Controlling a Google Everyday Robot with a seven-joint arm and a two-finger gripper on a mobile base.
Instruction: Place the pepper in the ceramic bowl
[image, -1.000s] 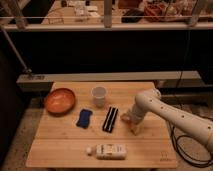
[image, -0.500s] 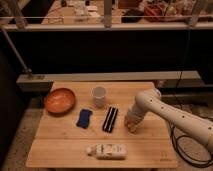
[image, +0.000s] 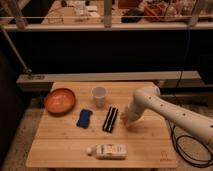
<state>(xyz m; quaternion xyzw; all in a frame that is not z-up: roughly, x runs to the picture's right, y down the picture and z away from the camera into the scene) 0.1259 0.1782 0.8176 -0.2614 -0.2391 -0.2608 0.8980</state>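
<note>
Bottle (image: 107, 150) is lying flat near the tabletop (image: 60, 152) front edge. Mid-row, left to right: blue pad (image: 84, 118), black striped bar (image: 110, 119), then pincer (image: 124, 120) sitting low just right of the bar, fingers pressed together. Pepper isn't showing; can't tell if it's being pinched. Farther back, white cup (image: 99, 96) and ceramic bowl (image: 60, 101) are sitting at left.
</note>
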